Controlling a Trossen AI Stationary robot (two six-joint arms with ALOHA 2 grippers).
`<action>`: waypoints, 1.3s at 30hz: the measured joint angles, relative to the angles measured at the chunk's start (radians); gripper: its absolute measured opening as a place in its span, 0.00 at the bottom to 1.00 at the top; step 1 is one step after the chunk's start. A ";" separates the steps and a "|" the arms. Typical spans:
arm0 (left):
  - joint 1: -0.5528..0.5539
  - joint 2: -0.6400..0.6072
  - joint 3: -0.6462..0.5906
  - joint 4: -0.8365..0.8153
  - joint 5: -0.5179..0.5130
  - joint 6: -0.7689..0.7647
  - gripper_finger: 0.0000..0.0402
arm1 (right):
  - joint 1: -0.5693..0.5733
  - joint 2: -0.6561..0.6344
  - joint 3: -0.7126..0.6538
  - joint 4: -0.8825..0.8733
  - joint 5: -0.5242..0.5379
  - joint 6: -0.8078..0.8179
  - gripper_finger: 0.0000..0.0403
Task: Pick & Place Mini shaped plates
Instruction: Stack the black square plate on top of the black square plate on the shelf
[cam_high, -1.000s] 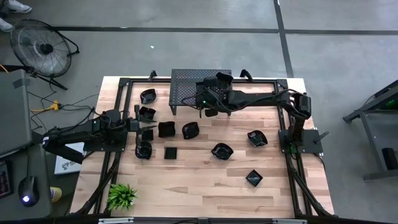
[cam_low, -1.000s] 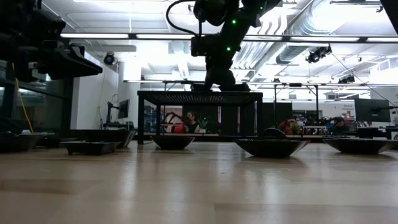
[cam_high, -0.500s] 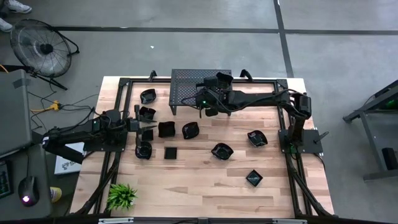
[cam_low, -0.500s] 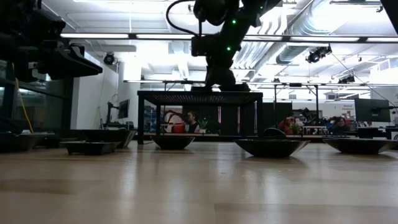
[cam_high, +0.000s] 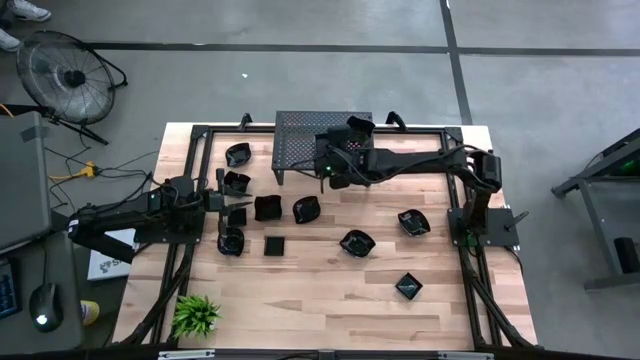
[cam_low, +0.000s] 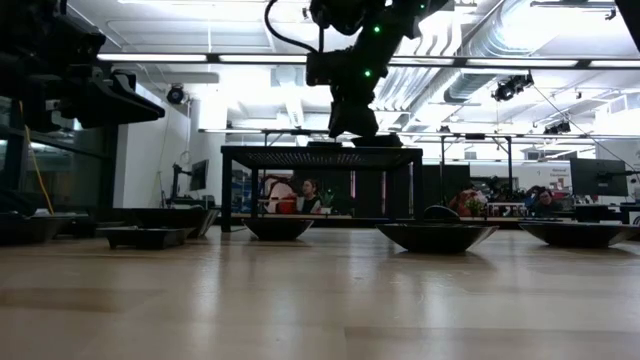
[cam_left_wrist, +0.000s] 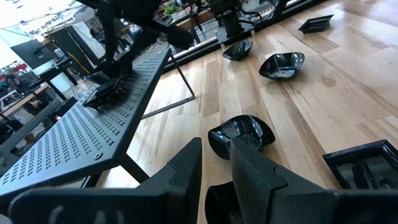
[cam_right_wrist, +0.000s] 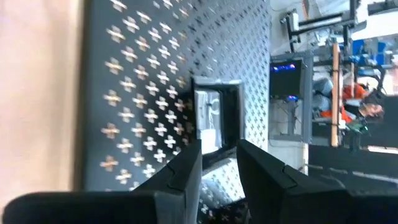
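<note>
My right gripper (cam_right_wrist: 219, 148) stands open over the black perforated stand (cam_high: 300, 130), reaching in from the table's right. A small square plate (cam_right_wrist: 214, 118) lies flat on the stand's top just ahead of its fingertips; the left wrist view shows this plate (cam_left_wrist: 102, 93) under the right arm. My left gripper (cam_left_wrist: 216, 146) waits at the table's left side (cam_high: 238, 205), open by a narrow gap, with nothing between its fingers. A lobed plate (cam_left_wrist: 242, 134) rests on the wood just beyond it.
Several more black plates lie scattered on the wooden table, among them a square one (cam_high: 274, 245), a round one (cam_high: 357, 242) and one near the right side (cam_high: 413, 222). A green plant (cam_high: 197, 315) stands at the near left corner. People show in the room beyond.
My right gripper has stayed over the stand and has opened part way. In the low view its lower end now sits a little clear of the stand's top, and a flat plate lies there on its own.
</note>
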 joint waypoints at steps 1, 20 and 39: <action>0.000 0.000 0.000 0.000 0.000 0.000 0.20 | 0.003 -0.001 0.000 0.000 0.015 0.005 0.24; 0.000 0.000 0.000 0.000 0.000 0.000 0.20 | 0.242 -0.087 -0.001 -0.275 -0.014 0.379 0.24; 0.000 0.000 0.000 0.000 0.000 0.000 0.20 | 0.535 -0.119 0.000 -0.609 -0.142 0.873 0.24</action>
